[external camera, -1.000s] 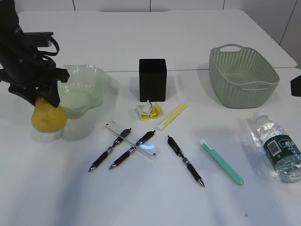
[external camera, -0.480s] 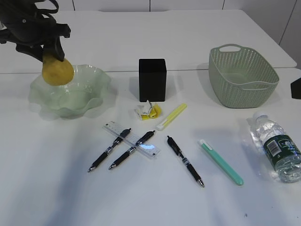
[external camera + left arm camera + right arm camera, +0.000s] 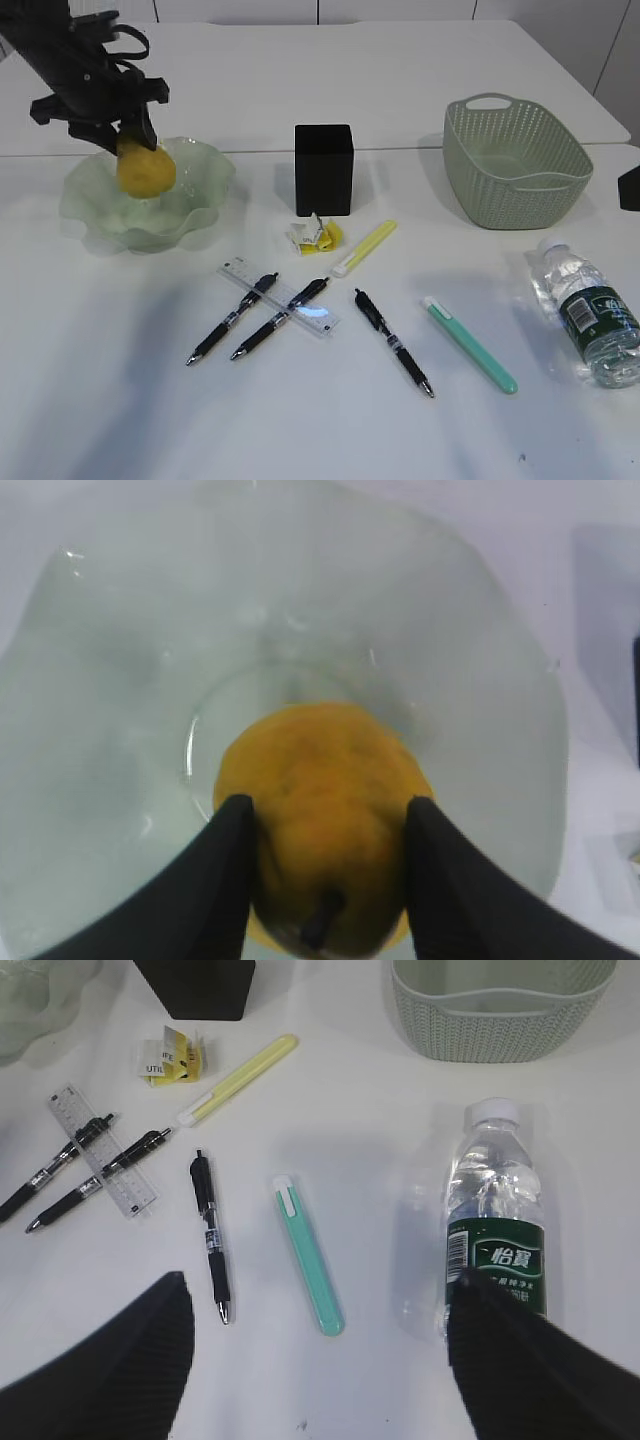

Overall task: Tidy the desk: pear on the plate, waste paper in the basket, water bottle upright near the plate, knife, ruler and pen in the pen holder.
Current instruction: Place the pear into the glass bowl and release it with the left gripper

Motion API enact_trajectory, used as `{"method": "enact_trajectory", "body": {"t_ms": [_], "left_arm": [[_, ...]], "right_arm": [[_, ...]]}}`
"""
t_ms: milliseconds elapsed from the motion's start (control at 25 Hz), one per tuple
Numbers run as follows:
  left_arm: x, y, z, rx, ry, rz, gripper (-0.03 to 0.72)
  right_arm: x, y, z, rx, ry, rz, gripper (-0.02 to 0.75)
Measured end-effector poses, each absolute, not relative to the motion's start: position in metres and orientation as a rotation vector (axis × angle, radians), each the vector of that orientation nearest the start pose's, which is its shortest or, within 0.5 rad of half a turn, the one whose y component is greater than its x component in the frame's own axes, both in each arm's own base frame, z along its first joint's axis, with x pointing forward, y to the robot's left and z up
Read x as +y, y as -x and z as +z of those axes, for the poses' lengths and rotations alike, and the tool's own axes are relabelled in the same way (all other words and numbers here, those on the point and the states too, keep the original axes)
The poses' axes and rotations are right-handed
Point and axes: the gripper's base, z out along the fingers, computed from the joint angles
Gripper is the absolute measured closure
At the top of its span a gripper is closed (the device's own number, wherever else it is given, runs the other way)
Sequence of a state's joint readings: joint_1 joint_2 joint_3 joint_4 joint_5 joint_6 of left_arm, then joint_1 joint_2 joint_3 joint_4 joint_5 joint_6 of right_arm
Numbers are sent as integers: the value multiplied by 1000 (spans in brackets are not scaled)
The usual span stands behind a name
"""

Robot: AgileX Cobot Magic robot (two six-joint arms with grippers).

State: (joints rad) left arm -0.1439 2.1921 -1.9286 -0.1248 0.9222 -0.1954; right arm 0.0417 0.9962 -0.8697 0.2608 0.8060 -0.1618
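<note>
My left gripper is shut on the yellow pear, stem toward the camera, just above the middle of the pale-green wavy plate. The black pen holder stands mid-table with crumpled waste paper in front of it. The clear ruler lies under two black pens, and a third pen lies to their right. A teal knife lies further right. The water bottle lies on its side at the right. My right gripper hangs open above the knife and bottle.
The sage-green basket stands at the back right. A slim yellow stick-shaped item lies beside the waste paper. A seam between two tabletops runs behind the plate and the holder. The front of the table is bare white.
My left gripper lifted the pear from the table in front of the plate and carried it back and slightly right, and it now hangs low over the plate's middle. The right gripper has stayed put.
</note>
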Motion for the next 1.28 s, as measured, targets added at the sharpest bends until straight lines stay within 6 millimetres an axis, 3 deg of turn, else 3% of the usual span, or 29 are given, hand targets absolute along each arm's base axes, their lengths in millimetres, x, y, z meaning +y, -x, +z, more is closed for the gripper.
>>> {"method": "enact_trajectory", "body": {"t_ms": [320,640,1280], "left_arm": [[-61,-493,200,2718,230,-292,384],[-61,-496,180,2747,265,-322,384],[-61,-495,177,2768,268,-322,313]], "right_arm": [[25,-190,327,2393,112,254,153],[25,-190,327,2389,111,253,152],[25,-191,328,2380,109,251,152]]}}
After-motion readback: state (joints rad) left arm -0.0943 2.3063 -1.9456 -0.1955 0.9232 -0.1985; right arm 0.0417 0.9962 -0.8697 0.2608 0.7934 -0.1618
